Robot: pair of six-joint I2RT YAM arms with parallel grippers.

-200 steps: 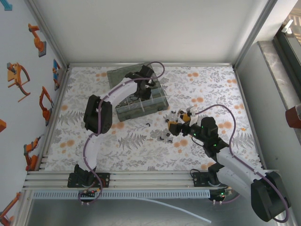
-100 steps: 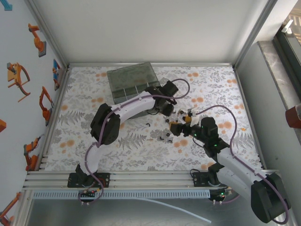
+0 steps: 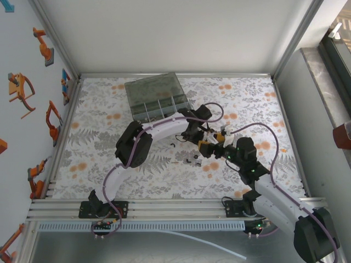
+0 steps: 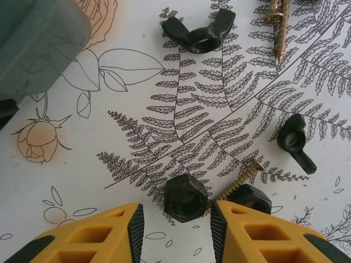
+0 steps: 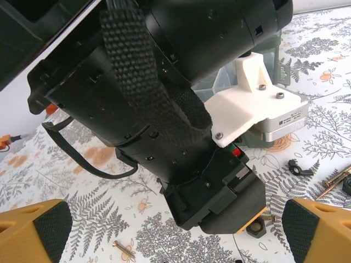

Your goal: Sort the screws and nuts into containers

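While my left gripper (image 4: 176,219) hangs low over the white fern-print table cover (image 4: 82,164), its yellow fingers (image 4: 98,235) stand part-way spread, pinching nothing. A small black hex nut (image 4: 186,198) lies flat betw. the black pads (image 4: 135,224). The pad at its 3 o'clock is just beside it; the one at 9 o'clock stands apart from it. A thin brass screw (image 4: 237,183) lies slanted at the nut's 2 o'clock, its tip near the nut. A second black hex nut (image 4: 251,196) sits at 3 o'clock, partly behind my finger. There's a black wing nut (image 4: 198,34) at 12 o'clock, another wing nut (image 4: 295,142) at 2 o'clock, and more brass screws (image 4: 277,16) at 1 o'clock, cut by the frame edge.

From above, the smoky-grey transparent plastic organiser box (image 3: 156,87) sits lid open at approx. 10 o'clock of the loose pile, its compartments (image 3: 159,108) facing up; can't tell what's in them.

My right gripper (image 5: 175,224) is spread wide, holding nothing, w/ the left arm's black wrist (image 5: 164,82) close in front of it.
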